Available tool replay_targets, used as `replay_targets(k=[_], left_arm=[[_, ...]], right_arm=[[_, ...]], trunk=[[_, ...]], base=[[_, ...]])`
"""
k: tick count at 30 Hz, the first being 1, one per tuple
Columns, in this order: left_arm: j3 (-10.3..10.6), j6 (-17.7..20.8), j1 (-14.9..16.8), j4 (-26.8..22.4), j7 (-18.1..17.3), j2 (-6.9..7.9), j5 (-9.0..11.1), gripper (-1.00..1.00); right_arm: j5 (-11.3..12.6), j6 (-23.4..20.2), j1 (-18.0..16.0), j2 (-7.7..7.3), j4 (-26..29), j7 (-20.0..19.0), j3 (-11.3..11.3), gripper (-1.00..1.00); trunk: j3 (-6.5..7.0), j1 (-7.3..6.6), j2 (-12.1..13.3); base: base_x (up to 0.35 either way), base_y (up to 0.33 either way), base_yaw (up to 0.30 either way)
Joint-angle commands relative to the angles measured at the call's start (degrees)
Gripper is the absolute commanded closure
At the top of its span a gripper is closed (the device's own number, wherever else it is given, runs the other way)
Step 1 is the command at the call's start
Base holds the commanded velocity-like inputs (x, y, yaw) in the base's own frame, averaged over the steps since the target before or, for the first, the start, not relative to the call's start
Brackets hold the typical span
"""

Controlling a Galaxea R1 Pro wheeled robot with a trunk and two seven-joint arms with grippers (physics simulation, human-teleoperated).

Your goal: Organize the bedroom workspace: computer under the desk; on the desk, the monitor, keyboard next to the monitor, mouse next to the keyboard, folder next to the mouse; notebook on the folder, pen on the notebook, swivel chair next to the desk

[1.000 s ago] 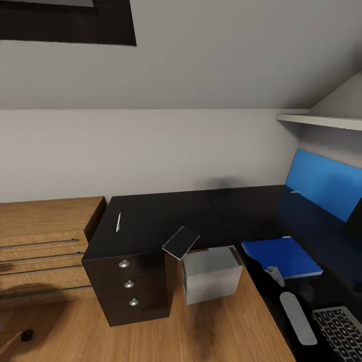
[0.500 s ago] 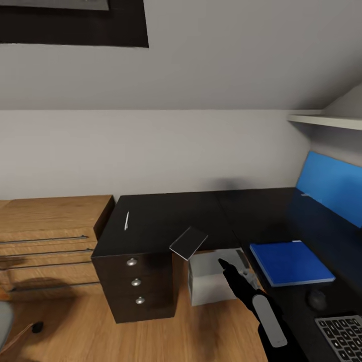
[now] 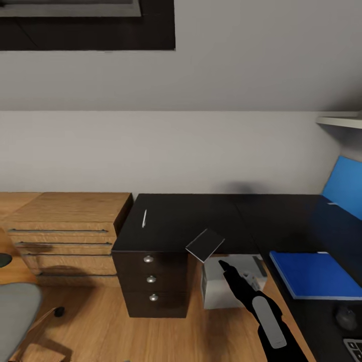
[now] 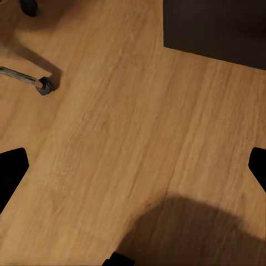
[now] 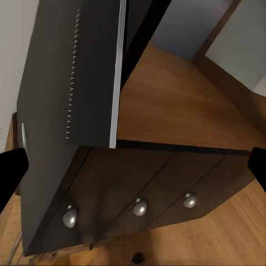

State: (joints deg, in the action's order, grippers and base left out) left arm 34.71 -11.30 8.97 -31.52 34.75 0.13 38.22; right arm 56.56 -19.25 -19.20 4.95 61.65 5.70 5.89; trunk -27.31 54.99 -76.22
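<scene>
Head view shows the right tool [image 3: 222, 263] near the notebook [image 3: 205, 245], which overhangs the table [image 3: 201, 218] edge. Both tools stand wide, holding nothing.

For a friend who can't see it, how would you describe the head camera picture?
A glossy black L-shaped desk fills a bedroom corner, with a notebook hanging over its front edge and the right gripper reaching up toward it. A blue folder lies on the desk at right; a pale computer stands beneath, beside three dark drawers.

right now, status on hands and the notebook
Right hand open, reaching toward notebook overhanging desk edge. Left hand open over floor. Folder on desk. Path clear.
</scene>
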Motion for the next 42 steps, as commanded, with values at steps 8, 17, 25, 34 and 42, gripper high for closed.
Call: replay_targets(k=[8, 17, 25, 34, 42], left_arm=[[0.73, -3.3, -0.53, -16.35, 0.67, 2.36, 0.77, -1.0], [-0.75, 22.63, -1.92, -48.4, 7.61, 7.92, 8.11, -1.0], [-2.6, 30.38, -1.94, -54.28, 11.56, 8.1, 9.1, -1.0], [-2.37, 30.57, -1.94, -52.82, 11.87, 8.84, 8.98, -1.0], [-2.45, 30.63, -1.94, -52.77, 11.83, 8.88, 8.98, -1.0]], right_arm=[[0.58, -0.55, -0.02, -0.28, 0.48, 0.29, 0.35, -1.0], [0.66, -0.36, 0.02, 0.04, 0.41, -1.02, 0.36, -1.0], [0.74, -0.35, 0.04, 0.01, 0.59, -4.08, 0.55, -1.0], [0.81, -0.35, 0.04, -0.13, 0.67, -5.25, 0.62, -1.0], [0.75, -0.35, 0.04, -0.2, 0.71, -5.26, 0.7, -1.0]], trunk=[[-0.6, 0.66, -1.24], [-2.21, 2.63, -4.85], [-3.65, 4.39, -8.06], [-5.26, 6.37, -11.67], [-6.65, 8.13, -14.87]], base=[[0.0, 0.0, 0.02], [0.0, 0.0, 0.0], [0.0, 0.0, 0.0], [0.0, 0.0, 0.0], [0.0, 0.0, 0.086]])
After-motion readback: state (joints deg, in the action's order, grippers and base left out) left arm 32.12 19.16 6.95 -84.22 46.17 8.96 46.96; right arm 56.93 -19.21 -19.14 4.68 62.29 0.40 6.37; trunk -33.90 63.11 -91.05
